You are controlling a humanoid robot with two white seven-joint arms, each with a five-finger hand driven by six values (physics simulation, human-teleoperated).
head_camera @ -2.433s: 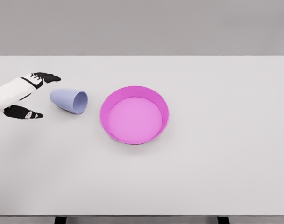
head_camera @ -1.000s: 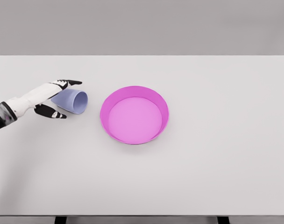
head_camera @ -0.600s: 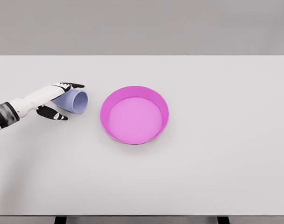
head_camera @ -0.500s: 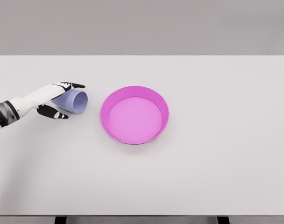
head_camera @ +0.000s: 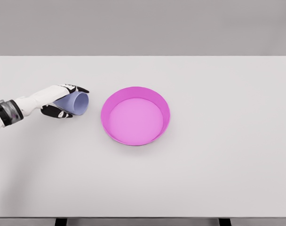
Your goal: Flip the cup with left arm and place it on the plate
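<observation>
Closing since before, left hand [head_camera: 56, 100] fingers [head_camera: 79, 89] wrap the lying cup [head_camera: 76, 103].

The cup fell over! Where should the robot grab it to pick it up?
Best around the round side wall, coming from the left, the closed end. The cup lies on its side with its mouth facing the plate, so the wall is free for wrapping. The left hand is probably doing that, fingers over the top, thumb in front.

The left arm reaches in low from the left edge, its forearm lying nearly level and pointing right. The left hand [head_camera: 58, 100] is turned sideways, dark fingers [head_camera: 79, 89] above and thumb [head_camera: 58, 112] below, curled around the cup [head_camera: 76, 102]
</observation>
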